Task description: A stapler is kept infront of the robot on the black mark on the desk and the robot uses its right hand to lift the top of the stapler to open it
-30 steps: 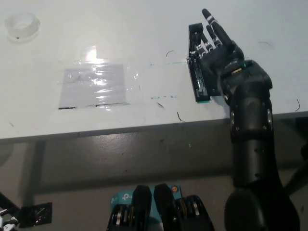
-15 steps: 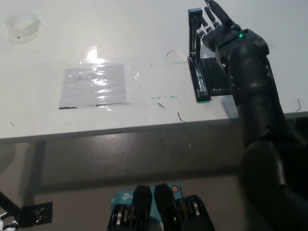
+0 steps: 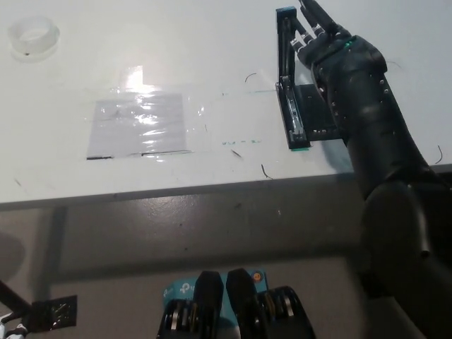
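A black stapler with teal ends lies near the desk's front right edge, its base [image 3: 294,126] flat on the white desk [image 3: 212,78]. Its top arm [image 3: 284,46] is swung up and stands steeply from the rear hinge. My black right hand [image 3: 321,41] is beside the raised arm, fingers stretched out and resting against its upper end, not wrapped around it. Only a white sliver of my left hand [image 3: 7,330] shows at the bottom left corner.
A taped clear plastic sheet [image 3: 138,126] with a black line along its lower edge lies at the desk's middle left. A roll of clear tape [image 3: 30,38] sits at the far left corner. The desk's front edge [image 3: 176,192] runs across the picture, with grey floor below it.
My right hand has risen and moved away from me, and the stapler's top arm has swung further open. The base stayed in place.
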`<state>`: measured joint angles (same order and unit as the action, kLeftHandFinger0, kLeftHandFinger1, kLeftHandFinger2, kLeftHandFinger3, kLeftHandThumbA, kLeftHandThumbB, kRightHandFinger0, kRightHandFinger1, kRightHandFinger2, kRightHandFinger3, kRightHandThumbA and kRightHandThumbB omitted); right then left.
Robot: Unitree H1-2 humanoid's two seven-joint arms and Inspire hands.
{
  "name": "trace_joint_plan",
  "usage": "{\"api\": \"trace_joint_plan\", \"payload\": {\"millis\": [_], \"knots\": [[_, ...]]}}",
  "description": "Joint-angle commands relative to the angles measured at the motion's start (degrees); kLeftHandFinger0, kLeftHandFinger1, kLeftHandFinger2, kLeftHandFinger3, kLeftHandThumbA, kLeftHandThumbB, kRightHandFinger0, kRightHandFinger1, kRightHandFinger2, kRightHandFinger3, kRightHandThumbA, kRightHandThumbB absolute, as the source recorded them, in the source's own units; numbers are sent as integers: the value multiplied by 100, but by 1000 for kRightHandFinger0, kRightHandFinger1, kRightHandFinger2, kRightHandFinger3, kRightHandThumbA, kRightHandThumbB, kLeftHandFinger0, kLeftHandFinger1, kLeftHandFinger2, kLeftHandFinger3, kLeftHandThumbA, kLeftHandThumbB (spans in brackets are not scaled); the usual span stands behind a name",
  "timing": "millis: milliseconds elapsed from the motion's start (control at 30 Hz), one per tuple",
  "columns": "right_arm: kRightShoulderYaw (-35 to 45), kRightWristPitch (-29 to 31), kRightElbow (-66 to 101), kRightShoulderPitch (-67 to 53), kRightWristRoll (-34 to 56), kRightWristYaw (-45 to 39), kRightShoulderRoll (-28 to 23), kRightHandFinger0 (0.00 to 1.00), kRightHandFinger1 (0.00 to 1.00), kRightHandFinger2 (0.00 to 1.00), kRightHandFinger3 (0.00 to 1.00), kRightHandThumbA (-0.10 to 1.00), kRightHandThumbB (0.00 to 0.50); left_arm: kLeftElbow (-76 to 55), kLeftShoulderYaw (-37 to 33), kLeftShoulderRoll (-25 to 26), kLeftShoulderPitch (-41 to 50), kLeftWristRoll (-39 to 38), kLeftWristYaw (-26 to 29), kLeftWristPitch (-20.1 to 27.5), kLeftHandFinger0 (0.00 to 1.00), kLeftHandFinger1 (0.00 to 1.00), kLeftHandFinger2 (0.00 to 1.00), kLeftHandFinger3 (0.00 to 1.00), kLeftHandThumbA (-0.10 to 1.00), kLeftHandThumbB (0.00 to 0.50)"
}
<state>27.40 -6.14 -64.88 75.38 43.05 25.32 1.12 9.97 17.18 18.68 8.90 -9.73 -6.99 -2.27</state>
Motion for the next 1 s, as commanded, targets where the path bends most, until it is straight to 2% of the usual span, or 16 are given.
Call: {"api": "trace_joint_plan", "payload": {"millis": [0, 67, 100, 133, 200, 300, 400, 467, 567, 600, 667, 800, 833, 867, 967], "knots": [[-102, 61, 1116, 297, -78, -633, 56, 645, 750, 784, 898, 1000, 216, -75, 84, 50, 64, -128, -34, 179, 486, 556, 710, 836, 683, 103], [-150, -118, 1453, 129, -79, -588, 95, 659, 759, 794, 904, 1000, 209, -99, 87, 50, 35, -119, -6, 141, 482, 556, 721, 841, 686, 104], [-211, -600, 2412, -404, 59, -456, 225, 680, 768, 807, 923, 1000, 200, -82, 88, 55, 49, -103, -1, 166, 472, 553, 720, 836, 698, 111], [-217, -667, 2546, -473, 85, -434, 244, 684, 771, 812, 926, 1000, 201, -76, 89, 55, 48, -105, -1, 170, 471, 552, 719, 834, 700, 111], [-275, -949, 3160, -839, 145, -319, 300, 671, 747, 791, 924, 1000, 202, -48, 79, 70, 45, -114, -35, 203, 471, 550, 730, 835, 712, 112], [-325, -1341, 3955, -1350, 290, -256, 355, 652, 723, 769, 916, 1000, 177, -75, 91, 68, 45, -96, 0, 191, 456, 534, 704, 826, 708, 124], [-357, -1779, 4789, -1945, 510, -174, 429, 656, 719, 780, 970, 1000, 176, -99, 102, 89, 36, -78, 35, 83, 475, 542, 707, 827, 709, 117], [-384, -2022, 5349, -2389, 623, -51, 532, 681, 735, 781, 961, 1000, 188, -111, 112, 86, 18, -90, 44, 73, 469, 538, 694, 824, 699, 120], [-474, -2079, 5558, -2573, 684, -42, 542, 684, 741, 803, 979, 1000, 175, -137, 120, 100, 13, -92, 43, 67, 463, 533, 688, 810, 699, 125], [-584, -2079, 5744, -2776, 819, 26, 553, 713, 767, 838, 1000, 1000, 155, -122, 123, 106, 14, -108, 22, 100, 463, 539, 694, 817, 701, 128], [-697, -2079, 6002, -3156, 1017, 98, 633, 712, 766, 851, 1000, 1000, 142, -150, 124, 113, 16, -88, 36, 93, 456, 527, 696, 814, 716, 157], [-912, -2079, 6234, -3494, 1262, 271, 650, 697, 755, 840, 1000, 1000, 159, -114, 113, 134, -45, -84, 22, 101, 476, 534, 694, 810, 730, 171], [-970, -2079, 6270, -3594, 1336, 258, 658, 706, 757, 841, 1000, 1000, 151, -95, 117, 138, -55, -88, 21, 112, 476, 534, 692, 808, 730, 173], [-1070, -2079, 6384, -3791, 1479, 182, 715, 760, 792, 876, 1000, 1000, 140, -46, 133, 136, -65, -128, -1, 148, 481, 540, 699, 810, 726, 178], [-1256, -2079, 6506, -3995, 1646, 230, 739, 786, 823, 903, 1000, 1000, 127, -84, 145, 143, -67, -119, 12, 133, 465, 537, 689, 807, 728, 177]]}}
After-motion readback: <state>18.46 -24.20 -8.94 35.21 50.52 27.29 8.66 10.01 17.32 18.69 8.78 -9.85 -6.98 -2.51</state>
